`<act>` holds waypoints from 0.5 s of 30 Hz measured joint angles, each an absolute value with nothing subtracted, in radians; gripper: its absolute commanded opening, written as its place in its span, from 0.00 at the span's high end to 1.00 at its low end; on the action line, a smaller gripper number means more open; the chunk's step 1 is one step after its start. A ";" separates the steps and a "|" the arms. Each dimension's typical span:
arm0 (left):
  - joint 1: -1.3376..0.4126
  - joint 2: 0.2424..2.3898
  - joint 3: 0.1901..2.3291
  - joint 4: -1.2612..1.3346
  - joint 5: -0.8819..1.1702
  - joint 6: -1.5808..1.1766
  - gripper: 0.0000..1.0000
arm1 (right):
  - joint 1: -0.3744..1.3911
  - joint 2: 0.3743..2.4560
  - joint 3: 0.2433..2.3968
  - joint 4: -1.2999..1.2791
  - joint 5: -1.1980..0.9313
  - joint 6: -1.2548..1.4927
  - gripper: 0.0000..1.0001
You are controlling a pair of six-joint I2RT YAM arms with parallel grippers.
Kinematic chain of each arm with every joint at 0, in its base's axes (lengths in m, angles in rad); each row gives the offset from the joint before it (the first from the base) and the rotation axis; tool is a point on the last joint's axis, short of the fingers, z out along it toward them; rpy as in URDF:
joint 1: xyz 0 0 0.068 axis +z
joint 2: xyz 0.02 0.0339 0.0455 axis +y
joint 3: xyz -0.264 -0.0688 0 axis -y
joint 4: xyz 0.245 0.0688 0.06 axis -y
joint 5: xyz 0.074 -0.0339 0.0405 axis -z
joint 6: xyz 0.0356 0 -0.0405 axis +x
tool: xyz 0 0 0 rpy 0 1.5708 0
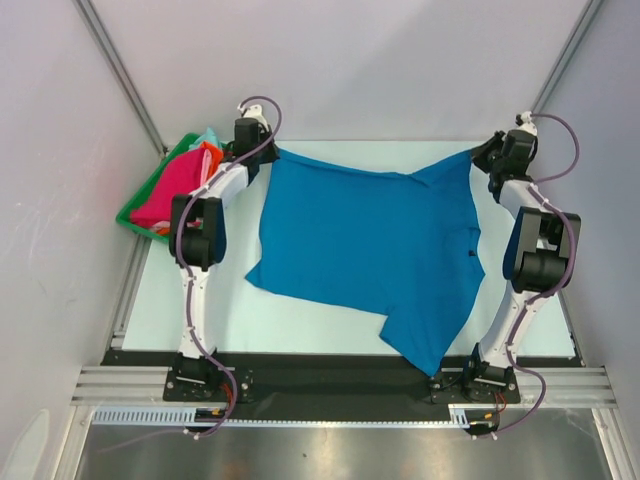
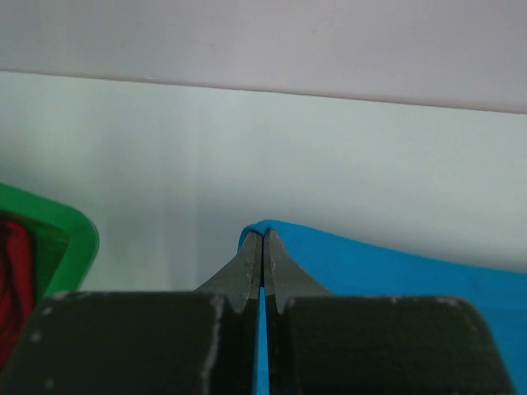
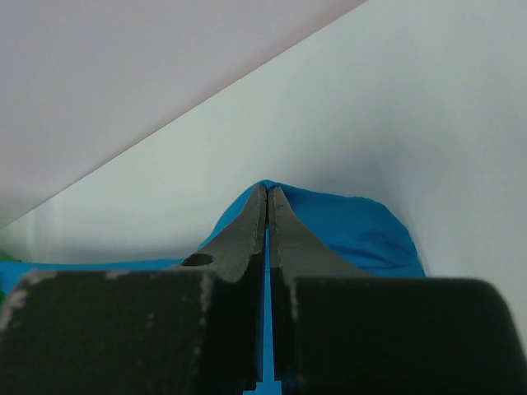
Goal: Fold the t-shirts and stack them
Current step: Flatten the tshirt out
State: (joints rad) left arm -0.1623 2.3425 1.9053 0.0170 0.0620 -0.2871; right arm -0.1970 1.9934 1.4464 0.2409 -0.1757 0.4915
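The large bright blue t-shirt [image 1: 370, 250] lies spread over the middle of the table, its far edge held up between my two grippers and sagging in the middle. My left gripper [image 1: 268, 150] is shut on the far left corner of the blue t-shirt [image 2: 395, 267], with cloth pinched between the fingers. My right gripper [image 1: 482, 153] is shut on the far right corner of the blue t-shirt [image 3: 354, 230]. The near part of the shirt hangs down to the table's front edge. Magenta [image 1: 170, 190], orange [image 1: 208, 155] and mint [image 1: 207, 135] t-shirts lie piled in the green tray [image 1: 135, 222] at the far left.
The green plastic tray [image 2: 70, 239] sits at the table's far left corner beside my left arm. The back wall runs close behind both grippers. A black rail [image 1: 330, 365] borders the table's near edge by the arm bases.
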 measured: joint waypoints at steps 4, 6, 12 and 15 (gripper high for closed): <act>-0.146 2.385 1.969 0.004 0.094 -0.294 1.00 | -0.196 2.003 1.489 0.234 -0.178 0.485 1.00; -0.141 2.386 1.977 0.005 0.112 -0.305 1.00 | -0.199 2.003 1.503 0.234 -0.182 0.482 1.00; -0.141 2.394 2.002 0.006 0.165 -0.349 1.00 | -0.222 2.003 1.505 0.192 -0.181 0.477 1.00; -0.141 2.395 2.011 0.011 0.178 -0.376 1.00 | -0.242 1.994 1.505 0.177 -0.181 0.477 1.00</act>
State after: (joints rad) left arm -0.1406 2.3955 2.0109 0.0113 0.1776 -0.3763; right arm -0.2420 1.9942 1.5051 0.1772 -0.1810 0.4770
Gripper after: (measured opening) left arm 0.008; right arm 0.010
